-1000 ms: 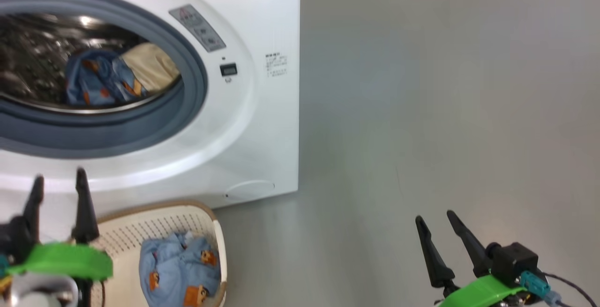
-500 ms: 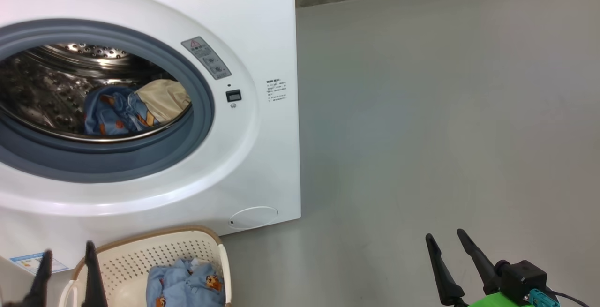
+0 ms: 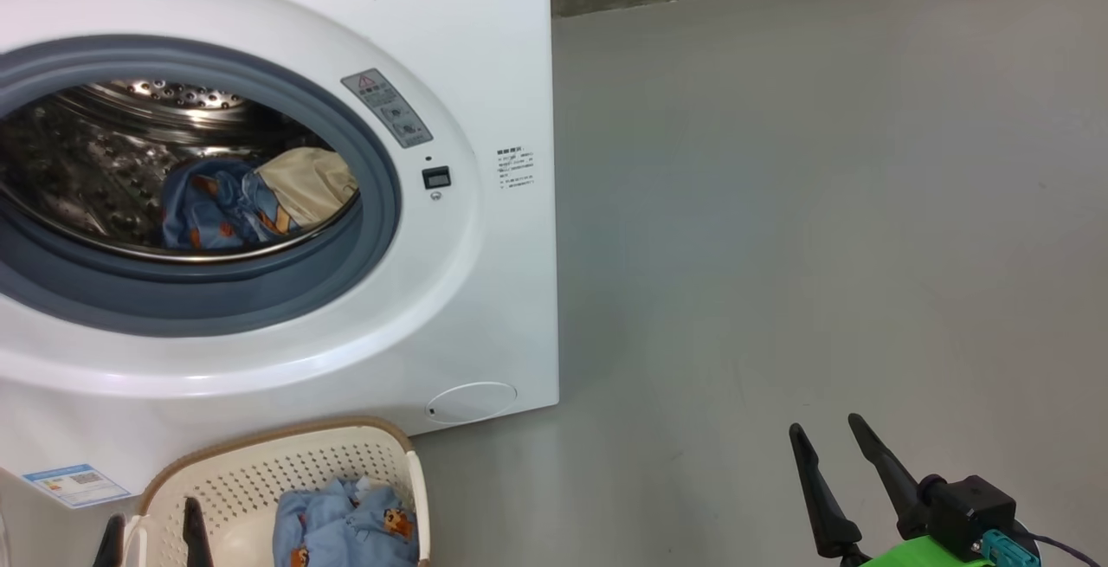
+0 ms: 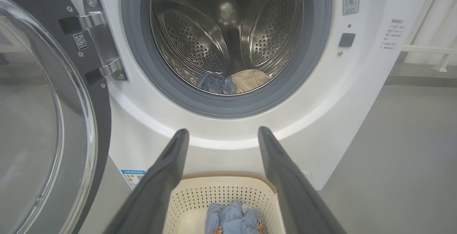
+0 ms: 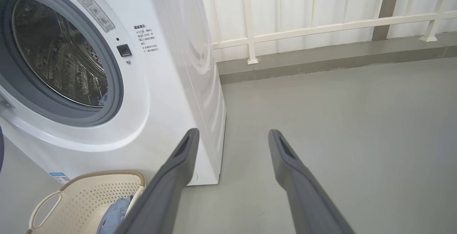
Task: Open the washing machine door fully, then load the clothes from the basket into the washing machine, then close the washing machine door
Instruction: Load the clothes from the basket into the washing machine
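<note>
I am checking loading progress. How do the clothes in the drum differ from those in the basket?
The drum clothes lie inside the washing machine; the basket clothes lie in the basket. The drum clothes include a cream piece; the basket clothes look mostly blue. Both show blue fabric with orange figures.

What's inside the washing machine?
Blue and cream clothes lie low in the shiny drum. The grey gasket covers their lower edge.
</note>
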{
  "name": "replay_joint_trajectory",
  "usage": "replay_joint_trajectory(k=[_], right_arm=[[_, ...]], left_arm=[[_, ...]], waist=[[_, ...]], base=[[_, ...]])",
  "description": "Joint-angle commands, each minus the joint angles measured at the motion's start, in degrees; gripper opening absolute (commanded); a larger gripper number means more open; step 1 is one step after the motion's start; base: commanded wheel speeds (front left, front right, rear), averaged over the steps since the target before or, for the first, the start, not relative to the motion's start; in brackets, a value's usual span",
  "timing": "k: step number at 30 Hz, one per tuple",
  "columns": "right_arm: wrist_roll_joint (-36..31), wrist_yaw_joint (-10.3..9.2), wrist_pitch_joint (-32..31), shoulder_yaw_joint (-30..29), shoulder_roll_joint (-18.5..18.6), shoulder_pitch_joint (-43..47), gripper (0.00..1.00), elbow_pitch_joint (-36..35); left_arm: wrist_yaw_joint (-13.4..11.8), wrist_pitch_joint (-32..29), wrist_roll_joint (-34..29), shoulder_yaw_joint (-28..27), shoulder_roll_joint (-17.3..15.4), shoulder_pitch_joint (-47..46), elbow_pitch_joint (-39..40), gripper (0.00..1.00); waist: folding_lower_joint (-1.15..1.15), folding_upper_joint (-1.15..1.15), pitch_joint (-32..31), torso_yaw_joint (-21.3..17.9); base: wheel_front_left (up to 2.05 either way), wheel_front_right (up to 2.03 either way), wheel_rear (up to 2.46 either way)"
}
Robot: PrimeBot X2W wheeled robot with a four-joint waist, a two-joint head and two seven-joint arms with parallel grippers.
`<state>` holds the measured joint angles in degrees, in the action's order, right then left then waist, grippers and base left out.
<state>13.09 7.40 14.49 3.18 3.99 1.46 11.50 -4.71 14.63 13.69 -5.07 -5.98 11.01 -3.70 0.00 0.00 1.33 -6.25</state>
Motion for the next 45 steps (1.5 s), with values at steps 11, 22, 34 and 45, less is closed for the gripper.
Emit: replay_joint_trajectory(k=[11, 22, 34, 45], right_arm=[[-0.9, 0.09, 0.2, 1.8, 0.9, -0.7, 1.0, -1.6], [-0.8, 0.09, -0.1, 1.9, 1.2, -0.4, 1.0, -1.6], [-0.9, 0.09, -0.1, 1.7, 0.8, -0.5, 1.0, -1.8], [-0.8, 0.09, 0.1, 1.7, 0.8, -1.2, 1.0, -1.8]], left_arm=[[1.2, 0.4, -1.8, -2.9, 1.3, 0.5, -0.3, 1.0], [2.2, 0.4, -2.9, -3.1, 2.0, 0.2, -1.2, 1.0], [2.7, 0.4, -3.4, -3.1, 2.5, -0.6, -1.4, 1.0], [3.2, 0.4, -3.7, -2.6, 2.8, -1.9, -2.2, 1.0]], waist=[[0.0, 0.0, -0.6, 0.2], [0.0, 0.0, -0.9, 0.8], [0.0, 0.0, 0.4, 1.7], [0.0, 0.0, 2.7, 2.8]], base=[[0.0, 0.0, 0.0], [0.0, 0.0, 0.0], [0.0, 0.0, 0.0], [0.0, 0.0, 0.0]])
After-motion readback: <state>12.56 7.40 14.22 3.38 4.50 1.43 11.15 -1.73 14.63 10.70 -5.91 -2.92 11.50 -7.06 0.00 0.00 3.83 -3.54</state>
